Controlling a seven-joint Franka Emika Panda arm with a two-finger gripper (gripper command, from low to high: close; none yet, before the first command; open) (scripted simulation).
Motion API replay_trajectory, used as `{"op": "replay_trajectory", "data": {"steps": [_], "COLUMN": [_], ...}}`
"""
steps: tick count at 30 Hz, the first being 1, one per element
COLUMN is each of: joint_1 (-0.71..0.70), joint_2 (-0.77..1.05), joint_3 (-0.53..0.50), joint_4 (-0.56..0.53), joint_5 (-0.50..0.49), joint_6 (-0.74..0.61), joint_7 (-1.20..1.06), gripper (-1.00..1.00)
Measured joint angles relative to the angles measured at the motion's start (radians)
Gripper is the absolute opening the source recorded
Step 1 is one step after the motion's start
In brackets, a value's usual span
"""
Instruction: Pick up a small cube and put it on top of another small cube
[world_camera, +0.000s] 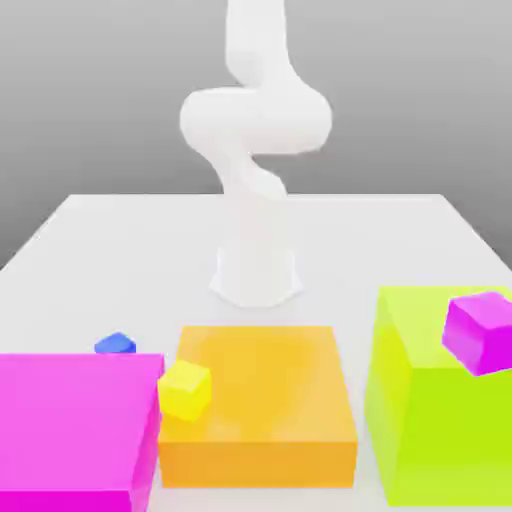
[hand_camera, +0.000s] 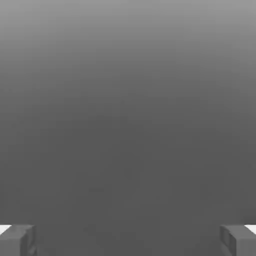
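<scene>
Look for the small blue cube (world_camera: 116, 344) in the lower left of the exterior view, partly hidden behind the big magenta block (world_camera: 75, 420). Then, rightward, past the yellow cube (world_camera: 186, 390) and the orange block (world_camera: 262, 385), find the purple-magenta cube (world_camera: 482, 333), at the right edge of the frame, over the lime block (world_camera: 430, 430). In the hand view, see the gripper (hand_camera: 128, 240) released, with nothing between the fingers. Judge as pre-grasp, with reaching in hand. Next, turn downward, align over the blue cube, descend clear of the magenta block, then close.
</scene>
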Motion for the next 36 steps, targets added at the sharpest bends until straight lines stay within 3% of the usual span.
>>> {"op": "replay_trajectory", "data": {"steps": [14, 18, 21, 25, 28, 29, 36], "joint_1": [-0.303, -0.365, -0.377, -0.5, -0.637, -0.662, -0.674], "joint_2": [0.464, 0.595, 0.698, 0.846, 0.953, 0.982, 0.985], "joint_3": [-0.204, -0.284, -0.325, -0.153, -0.012, 0.013, 0.023], "joint_4": [-0.411, -0.527, -0.584, -0.567, -0.547, -0.542, -0.542], "joint_5": [-0.129, -0.112, -0.025, 0.175, 0.204, 0.208, 0.198], "joint_6": [0.378, 0.487, 0.571, 0.686, 0.774, 0.798, 0.801], "joint_7": [0.06, 0.037, -0.028, -0.168, -0.193, -0.197, -0.19], "gripper": [0.0, 0.0, 0.0, 0.0, 0.0, -1.0, -1.0]}}
